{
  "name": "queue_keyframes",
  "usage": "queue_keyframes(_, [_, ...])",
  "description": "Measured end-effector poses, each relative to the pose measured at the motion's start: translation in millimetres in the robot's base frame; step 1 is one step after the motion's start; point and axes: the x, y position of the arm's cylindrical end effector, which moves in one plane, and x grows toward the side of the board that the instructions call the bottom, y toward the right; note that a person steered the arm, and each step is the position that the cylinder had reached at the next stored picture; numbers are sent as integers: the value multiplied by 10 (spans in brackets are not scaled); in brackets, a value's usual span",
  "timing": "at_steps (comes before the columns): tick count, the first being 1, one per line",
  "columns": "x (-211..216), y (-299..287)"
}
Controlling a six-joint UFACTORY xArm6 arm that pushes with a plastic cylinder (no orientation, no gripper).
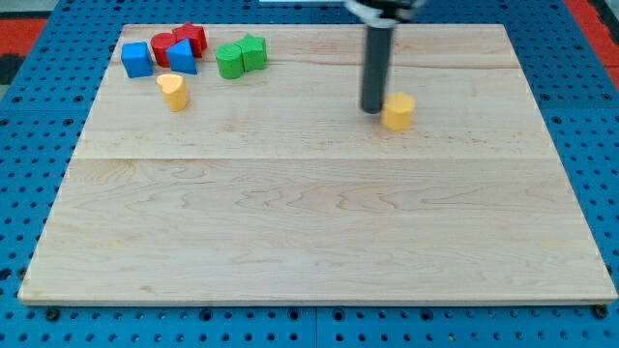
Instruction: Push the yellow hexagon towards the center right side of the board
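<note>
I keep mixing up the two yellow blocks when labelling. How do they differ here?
Place: the yellow hexagon sits alone right of centre near the view's top; the yellow heart-like block lies at upper left, just below the red and blue cluster.
Contact: my tip is right against the hexagon's left side; the heart-like block has nothing pushing it.
Shape: the hexagon looks squat and faceted; the other narrows downward.
Both are the same yellow and similar in size.

Place: lab-type robot test bench, not a home.
Base: blue perforated panel with regular hole grid, showing at 9, 3 and 6 o'clock around the board.
Work surface: pale wooden board, bare planks, nothing domestic on it.
Props: small coloured blocks clustered at 10 o'clock.
Equipment: dark rod entering from 12 o'clock.
</note>
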Motion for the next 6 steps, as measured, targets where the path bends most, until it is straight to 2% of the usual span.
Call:
queue_keyframes(1, [62,495])
queue_keyframes(2, [79,-136])
queue_keyframes(3, [268,-1254])
queue_keyframes(4, [249,-2684])
queue_keyframes(5, [162,-3745])
queue_keyframes(6, [-321,-3436])
